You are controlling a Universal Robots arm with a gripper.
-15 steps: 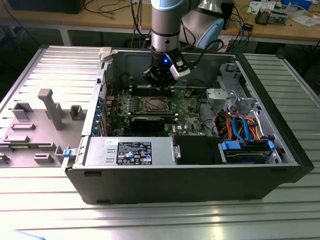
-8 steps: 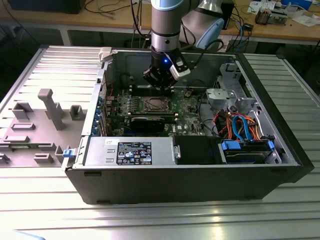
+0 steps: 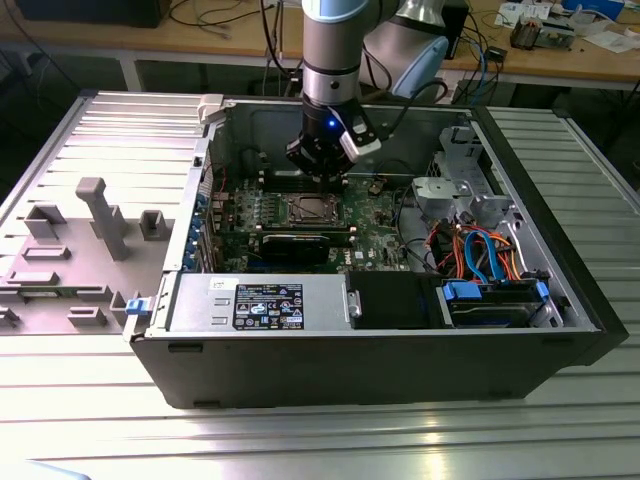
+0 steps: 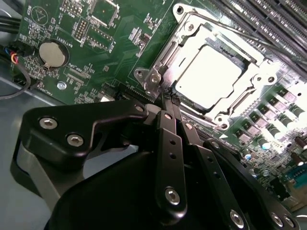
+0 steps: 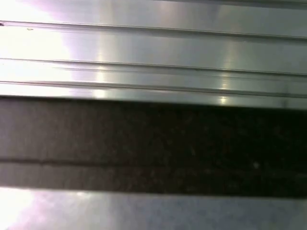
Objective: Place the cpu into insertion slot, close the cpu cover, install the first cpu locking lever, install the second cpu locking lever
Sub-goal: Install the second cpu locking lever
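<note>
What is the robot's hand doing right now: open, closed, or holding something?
Hand: closed, fingers pressed together, holding nothing, tip just beside the cpu cover, with the cpu seated inside it.

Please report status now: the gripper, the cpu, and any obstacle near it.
Gripper shut, empty, tips beside the cpu cover. Cpu seated, cover down over it. Nothing in the way.

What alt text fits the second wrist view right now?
The shut gripper has its fingertips at a corner of the cpu cover, which lies closed around the cpu on the green board. A coin battery sits off to one side.
</note>
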